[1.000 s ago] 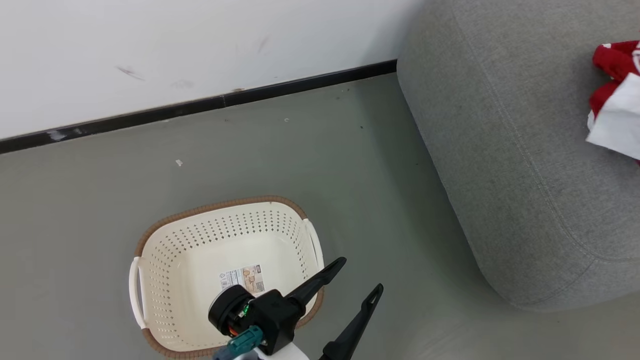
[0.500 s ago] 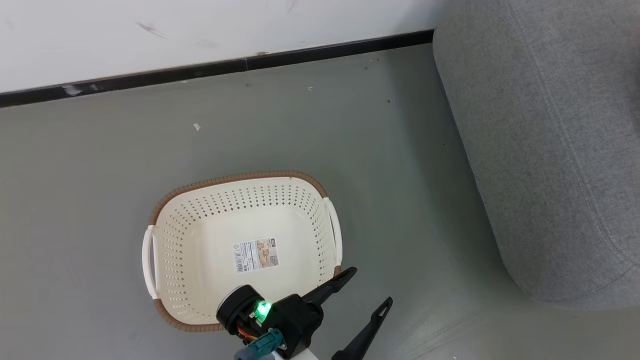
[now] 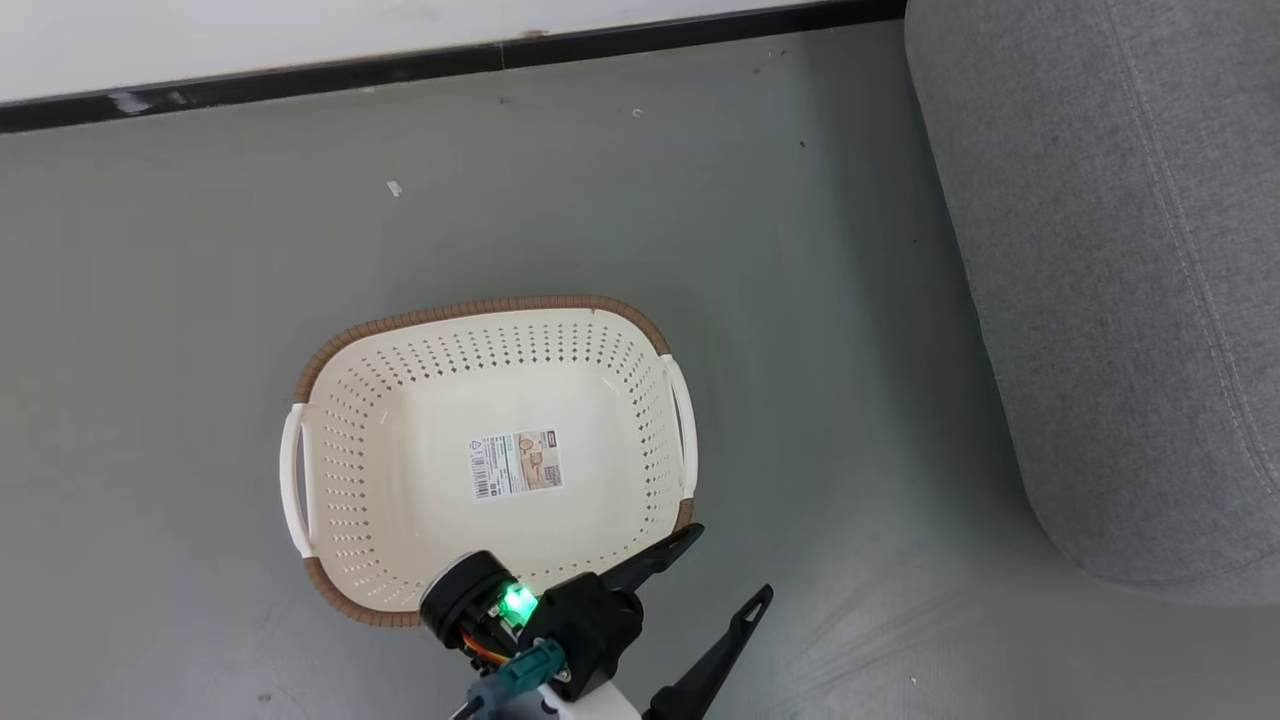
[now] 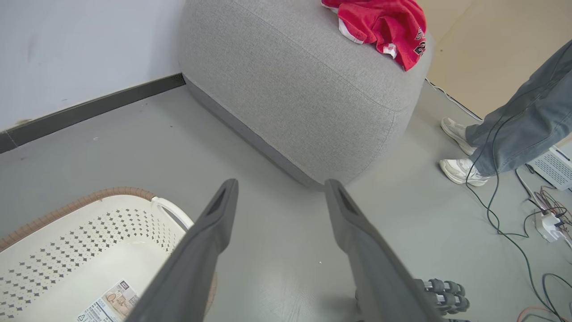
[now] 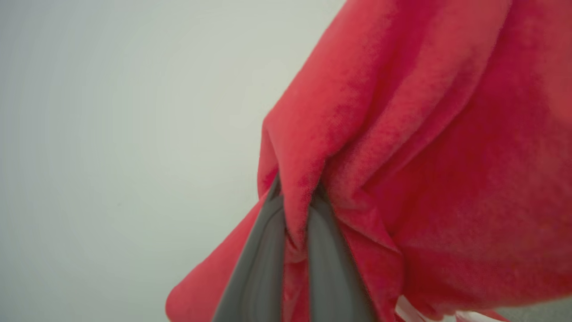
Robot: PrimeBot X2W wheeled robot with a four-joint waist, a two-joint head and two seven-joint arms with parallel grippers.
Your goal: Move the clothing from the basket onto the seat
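The basket (image 3: 640,340) stands on the grey floor with nothing in it but a paper label; its near corner also appears in the left wrist view (image 4: 89,223). My left gripper (image 3: 728,568) hovers open by the basket's near right corner, empty, jaws wide apart (image 4: 281,192). The grey seat (image 3: 1120,280) rises at the right. A piece of red clothing (image 4: 380,27) lies on top of the seat (image 4: 295,89). My right gripper (image 5: 295,192) is shut on a fold of another red clothing piece (image 5: 424,156), which hangs around its fingers.
A white wall with a black baseboard (image 3: 450,62) runs behind the basket. To the seat's right stands a person, grey trouser legs (image 4: 518,129) and white shoes. Cables and a power strip (image 4: 547,223) lie on the floor there.
The head camera has tilted and turned, so the basket sits higher in its picture and the clothing on the seat has left it. Both grippers keep their states.
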